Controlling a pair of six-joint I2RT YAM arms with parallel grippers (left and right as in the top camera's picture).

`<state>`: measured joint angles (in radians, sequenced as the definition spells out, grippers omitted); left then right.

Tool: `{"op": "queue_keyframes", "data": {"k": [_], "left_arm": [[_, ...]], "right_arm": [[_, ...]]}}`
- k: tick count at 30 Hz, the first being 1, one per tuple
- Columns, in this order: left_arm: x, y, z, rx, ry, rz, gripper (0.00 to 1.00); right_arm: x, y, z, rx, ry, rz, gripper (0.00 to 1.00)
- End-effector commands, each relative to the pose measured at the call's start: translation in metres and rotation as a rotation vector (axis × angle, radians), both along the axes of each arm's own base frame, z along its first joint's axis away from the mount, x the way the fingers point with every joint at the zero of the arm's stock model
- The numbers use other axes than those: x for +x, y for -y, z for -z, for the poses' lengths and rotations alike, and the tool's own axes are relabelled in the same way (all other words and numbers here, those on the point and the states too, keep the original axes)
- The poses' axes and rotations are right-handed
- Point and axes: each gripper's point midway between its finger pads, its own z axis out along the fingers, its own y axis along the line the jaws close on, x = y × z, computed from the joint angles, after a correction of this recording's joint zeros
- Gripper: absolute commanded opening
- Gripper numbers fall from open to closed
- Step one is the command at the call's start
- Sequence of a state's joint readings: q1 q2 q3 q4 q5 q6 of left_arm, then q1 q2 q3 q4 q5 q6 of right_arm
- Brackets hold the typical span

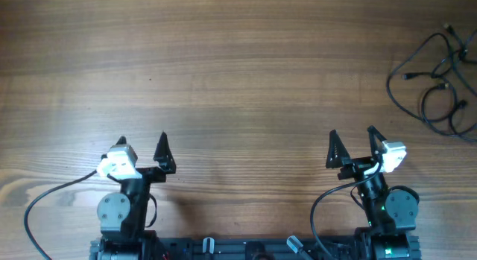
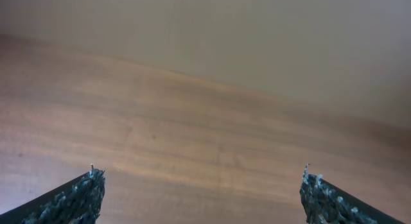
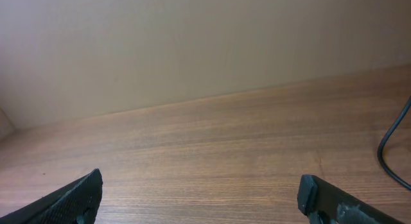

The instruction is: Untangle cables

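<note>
The cables [image 1: 436,77] lie as loose black loops with small plugs at the table's far right, partly cut off by the overhead view's edge. One black strand [image 3: 392,144] shows at the right edge of the right wrist view. My right gripper [image 1: 352,133] stands open near the front edge, well below and left of the cables, with nothing between its fingers. My left gripper [image 1: 142,137] is open too, at the front left, far from the cables. The left wrist view shows only bare wood between its fingertips [image 2: 90,185].
The wooden table [image 1: 238,74] stretches bare across the middle and left. A pale wall [image 3: 192,44] rises behind the table's far edge. The arms' own thicker black wires [image 1: 45,204] loop by their bases at the front.
</note>
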<state>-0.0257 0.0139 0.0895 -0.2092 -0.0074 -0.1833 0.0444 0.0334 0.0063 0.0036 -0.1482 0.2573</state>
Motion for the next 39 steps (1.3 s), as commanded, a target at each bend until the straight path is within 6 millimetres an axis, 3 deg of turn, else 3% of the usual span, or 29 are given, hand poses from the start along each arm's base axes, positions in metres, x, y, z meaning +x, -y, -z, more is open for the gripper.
{"op": "queue_keyframes", "data": {"k": [1,8,12,39], "left_arm": [[-0.002,-0.001,0.014,0.023,-0.050,-0.005,1.00],[-0.001,-0.002,0.012,0.022,-0.036,-0.008,1.00],[0.007,-0.001,0.005,0.019,0.065,-0.008,1.00],[0.007,0.002,0.005,0.017,0.065,0.009,1.00]], "right_arm": [[0.000,0.001,-0.002,0.007,0.007,0.009,1.00],[0.000,0.001,-0.002,0.007,0.007,0.008,1.00],[0.000,0.001,-0.002,0.007,0.007,0.008,1.00],[0.000,0.001,-0.002,0.007,0.007,0.008,1.00]]}}
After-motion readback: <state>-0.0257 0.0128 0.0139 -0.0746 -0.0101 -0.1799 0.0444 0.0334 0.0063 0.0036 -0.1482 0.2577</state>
